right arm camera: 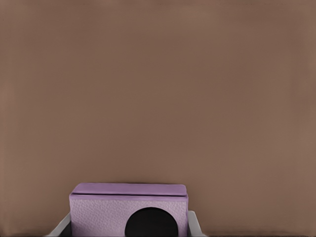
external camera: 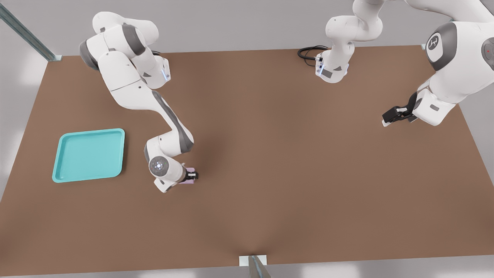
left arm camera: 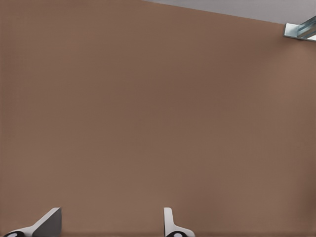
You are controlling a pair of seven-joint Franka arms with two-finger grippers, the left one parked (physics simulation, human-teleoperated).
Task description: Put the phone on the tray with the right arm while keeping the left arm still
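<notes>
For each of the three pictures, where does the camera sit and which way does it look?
Front view: high above, looking down on the table, tray, both arms.
Left wrist view: parked arm's wrist, facing bare table; only its own fingertips show.
Right wrist view: working wrist, facing the phone between the claw fingers.
Shared: phone and claw also in front view.

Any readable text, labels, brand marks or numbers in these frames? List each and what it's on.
No readable words or numbers anywhere.
White logo, a figure not letters: on the left arm's grey joint cap.
Phone, held between the pincer's fingers just off the tray: one black lens, no print.
Tray and table: unmarked.
</notes>
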